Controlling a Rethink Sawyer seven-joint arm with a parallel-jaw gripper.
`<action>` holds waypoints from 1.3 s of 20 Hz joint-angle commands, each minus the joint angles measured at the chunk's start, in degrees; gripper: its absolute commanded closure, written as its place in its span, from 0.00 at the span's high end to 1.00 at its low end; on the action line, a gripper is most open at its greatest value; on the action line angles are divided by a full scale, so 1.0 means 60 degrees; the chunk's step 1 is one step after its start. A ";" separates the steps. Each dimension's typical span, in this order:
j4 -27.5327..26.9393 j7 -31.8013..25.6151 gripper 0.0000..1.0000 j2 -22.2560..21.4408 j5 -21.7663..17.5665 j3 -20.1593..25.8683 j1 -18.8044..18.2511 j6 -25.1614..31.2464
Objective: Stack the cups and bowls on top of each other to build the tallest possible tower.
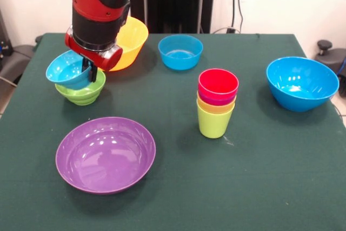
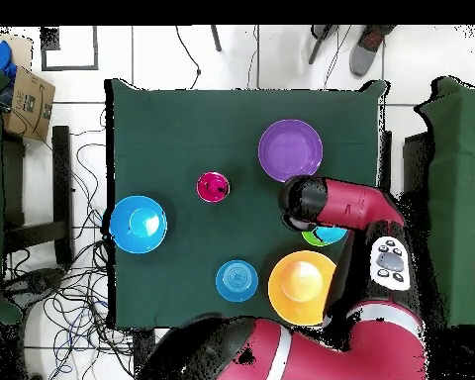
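The tower (image 1: 216,104) is a column of nested cups, lime green lowest, then yellow, magenta and red on top; it also shows in the overhead view (image 2: 213,186). My gripper (image 1: 91,73) is shut on the rim of a small blue bowl (image 1: 67,70) and holds it tilted just above the small green bowl (image 1: 84,93) at the left. In the overhead view my arm hides the gripper; only an edge of these two bowls (image 2: 326,236) shows. The wide purple bowl (image 1: 105,154) lies in front of them.
The large yellow-orange bowl (image 1: 132,39) stands right behind my gripper. A second small blue bowl (image 1: 180,51) is at the back middle. The large blue bowl (image 1: 301,82) is at the right edge. All stand on the green table (image 1: 259,177).
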 commanded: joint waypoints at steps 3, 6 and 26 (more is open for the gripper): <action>0.0068 -0.1035 0.00 0.0557 -0.0909 0.1148 -0.0073 -0.0741; 0.0074 -0.1030 0.00 0.0554 -0.0914 0.1189 -0.0103 -0.0712; 0.0218 -0.1173 1.00 0.0383 -0.1085 0.1260 -0.0084 -0.0552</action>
